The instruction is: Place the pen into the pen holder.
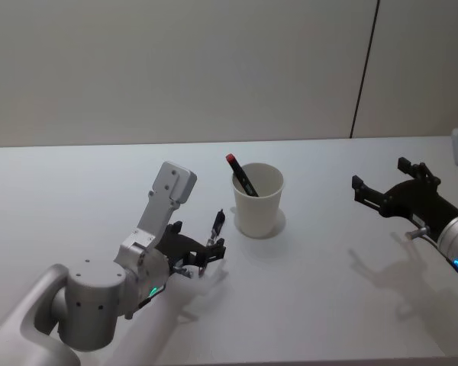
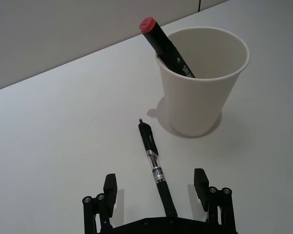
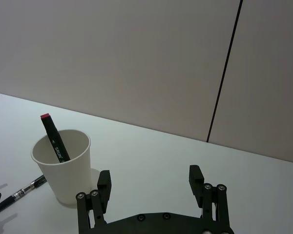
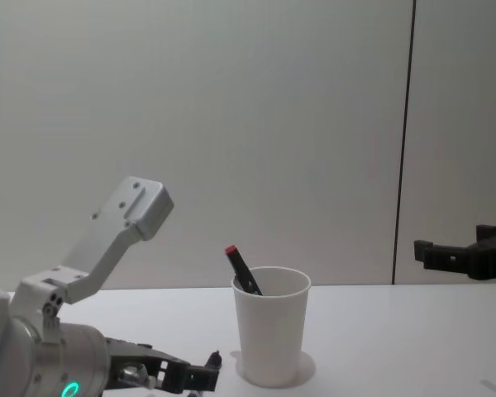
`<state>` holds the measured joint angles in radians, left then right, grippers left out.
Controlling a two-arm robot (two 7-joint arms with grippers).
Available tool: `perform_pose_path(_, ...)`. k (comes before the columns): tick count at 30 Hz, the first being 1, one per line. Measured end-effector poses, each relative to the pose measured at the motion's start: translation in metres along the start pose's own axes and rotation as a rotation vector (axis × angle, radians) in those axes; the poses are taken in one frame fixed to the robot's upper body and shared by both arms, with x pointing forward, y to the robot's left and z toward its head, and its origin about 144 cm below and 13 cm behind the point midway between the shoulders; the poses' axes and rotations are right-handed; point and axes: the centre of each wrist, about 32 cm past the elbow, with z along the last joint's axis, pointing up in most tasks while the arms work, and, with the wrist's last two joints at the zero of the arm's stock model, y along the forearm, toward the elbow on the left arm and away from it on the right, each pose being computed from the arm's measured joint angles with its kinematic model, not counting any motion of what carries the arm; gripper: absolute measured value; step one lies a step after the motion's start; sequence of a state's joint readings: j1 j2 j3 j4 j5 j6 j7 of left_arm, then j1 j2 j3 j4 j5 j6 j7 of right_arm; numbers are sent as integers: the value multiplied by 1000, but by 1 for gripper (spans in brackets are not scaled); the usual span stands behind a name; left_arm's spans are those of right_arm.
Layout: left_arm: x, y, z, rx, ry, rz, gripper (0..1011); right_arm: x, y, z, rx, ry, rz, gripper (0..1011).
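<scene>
Pen [image 2: 155, 163] is lying on the table [image 2: 63, 136], as far as I can tell, pointing toward the pen holder [image 2: 202, 92] and stopping just short of it. The left gripper [image 2: 155, 180] is straddling its rear half with jaws spread wide, gripping nothing, probably lining up a pinch. A red-capped marker [image 2: 166, 46] is leaning inside the cup. The right gripper [image 3: 150, 174] is hovering well off, jaws released and empty.

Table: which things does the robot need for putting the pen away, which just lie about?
Job: black pen with clear barrel; white paper cup (pen holder); left gripper, open astride pen.
Lying about: black marker with red cap, in cup; right gripper, idle right of cup.
</scene>
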<state>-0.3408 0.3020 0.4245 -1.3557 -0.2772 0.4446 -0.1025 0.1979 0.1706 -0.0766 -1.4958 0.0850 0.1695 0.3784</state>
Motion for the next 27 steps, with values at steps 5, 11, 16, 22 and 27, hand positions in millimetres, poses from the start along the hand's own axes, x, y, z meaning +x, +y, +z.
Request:
perform_pose_path(5, -1, -5, -2, 8, 8, -1, 1002, 0, 0, 0, 0, 0, 0, 1001)
perform_pose_path(11, -3, -9, -3, 16, 14, -3, 1002, 0, 0, 0, 0, 0, 0, 1001)
perform_pose_path(16, -4, -11, -4, 23, 15, -1, 1002, 0, 0, 0, 0, 0, 0, 1001)
perform_pose_path(22, -5, -14, -6, 32, 20, 2, 1002, 0, 0, 0, 0, 0, 0, 1001)
perform_pose_path(27, -6, -16, -8, 36, 25, 4, 1002, 0, 0, 0, 0, 0, 0, 1001)
